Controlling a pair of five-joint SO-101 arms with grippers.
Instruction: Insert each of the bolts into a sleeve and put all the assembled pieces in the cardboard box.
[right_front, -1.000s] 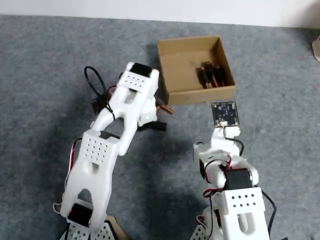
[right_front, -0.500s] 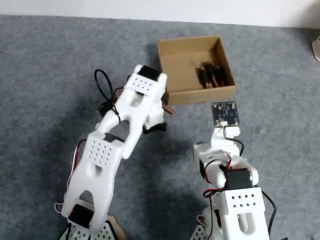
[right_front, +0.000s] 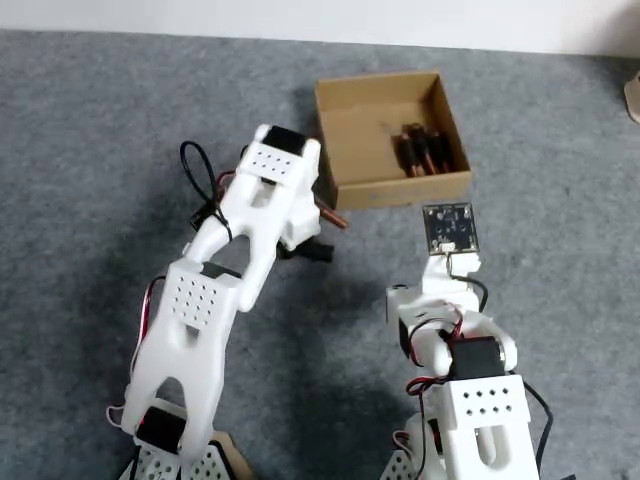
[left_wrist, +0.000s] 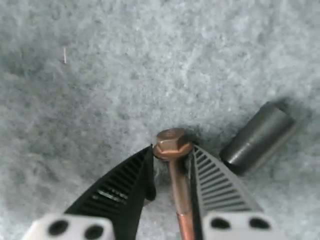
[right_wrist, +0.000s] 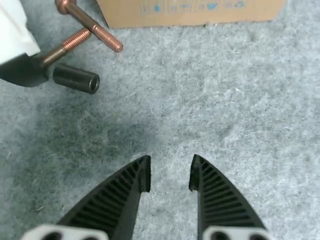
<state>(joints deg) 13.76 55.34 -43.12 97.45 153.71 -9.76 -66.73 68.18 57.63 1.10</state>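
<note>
My left gripper (left_wrist: 171, 152) is part open around a copper bolt (left_wrist: 173, 144) just under its hex head, low over the grey carpet. That bolt's threaded end (right_wrist: 70, 44) pokes out past the left gripper's dark finger (right_wrist: 22, 70). A dark sleeve (left_wrist: 257, 137) lies on its side right beside it, also seen as the sleeve (right_wrist: 76, 78). A second bolt (right_wrist: 90, 25) lies loose by the wall of the cardboard box (right_front: 400, 190). Several assembled pieces (right_front: 425, 150) rest inside the box. My right gripper (right_wrist: 170, 162) hangs open over bare carpet, holding nothing.
The left arm (right_front: 265, 195) stands just left of the box's near corner. The right arm (right_front: 450, 300) sits folded below the box, its camera board (right_front: 449, 228) near the box's front wall. Grey carpet (right_front: 90, 150) spreads out to the left.
Half a second ago the left arm had swung a little toward the box; it is back where it was a second ago. The right arm has kept still.
</note>
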